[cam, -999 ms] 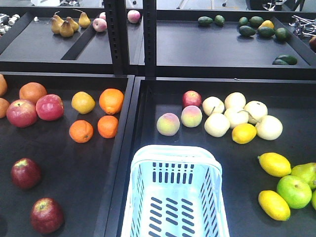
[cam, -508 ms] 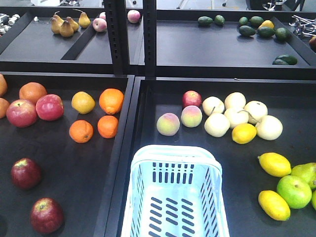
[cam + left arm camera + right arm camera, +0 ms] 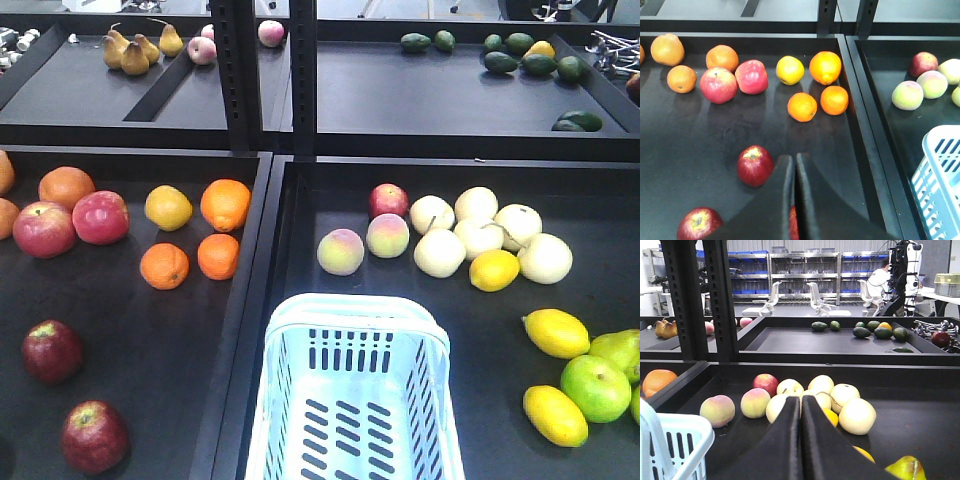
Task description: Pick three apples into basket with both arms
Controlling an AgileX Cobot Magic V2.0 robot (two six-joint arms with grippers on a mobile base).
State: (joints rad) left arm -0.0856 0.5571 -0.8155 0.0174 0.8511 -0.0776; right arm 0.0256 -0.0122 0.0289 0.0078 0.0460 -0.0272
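Plainly two maroon apples point(image 3: 52, 351) point(image 3: 95, 436) left of one blue basket point(image 3: 355, 312); left claw point(image 3: 792, 161) and right claw point(image 3: 801, 401) both clenched

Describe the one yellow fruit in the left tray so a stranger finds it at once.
Find the black left tray, then its group of round oranges. Just left of the biggest orange lies the round yellow fruit, the only yellow one.

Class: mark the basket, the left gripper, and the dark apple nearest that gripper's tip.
basket point(image 3: 352, 308), front view, on its far rim.
left gripper point(image 3: 794, 159), left wrist view, between its fingertips.
dark apple point(image 3: 755, 167), left wrist view, middle of its skin.
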